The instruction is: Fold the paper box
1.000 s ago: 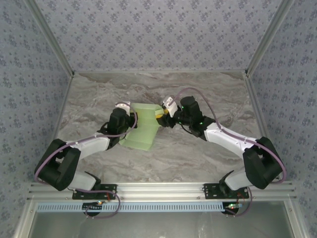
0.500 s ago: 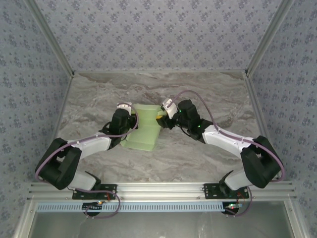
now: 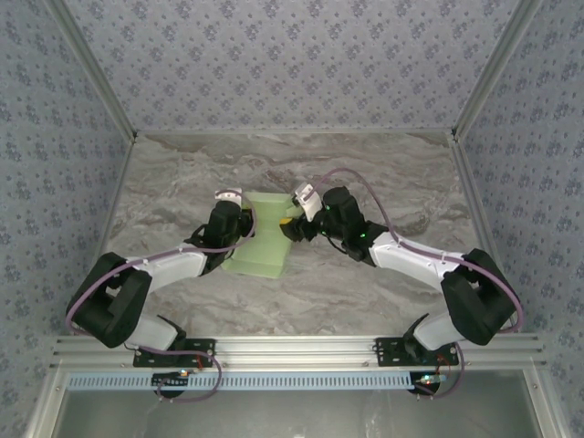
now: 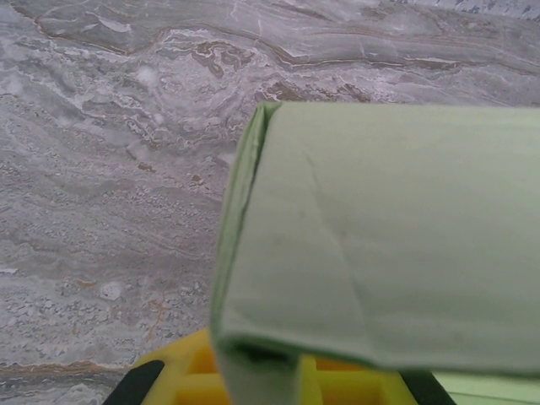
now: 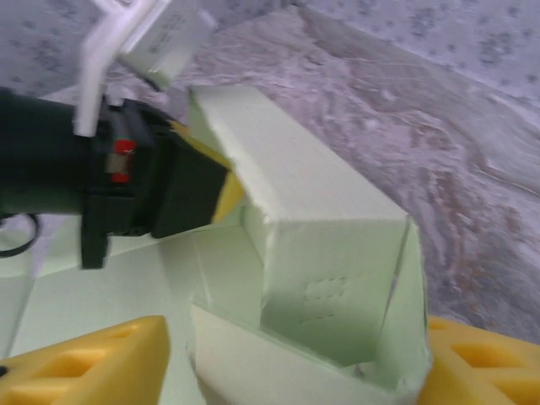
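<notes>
One box point(image 3: 260, 239) out there, pale green, just the one. Two arms on it: a left arm point(image 3: 164, 269) and a right arm point(image 3: 415, 260). One marbled surface point(image 3: 365, 164) under everything.

Box point(image 3: 260, 248) sits between left claw point(image 3: 246, 226) and right claw point(image 3: 288, 228).
</notes>
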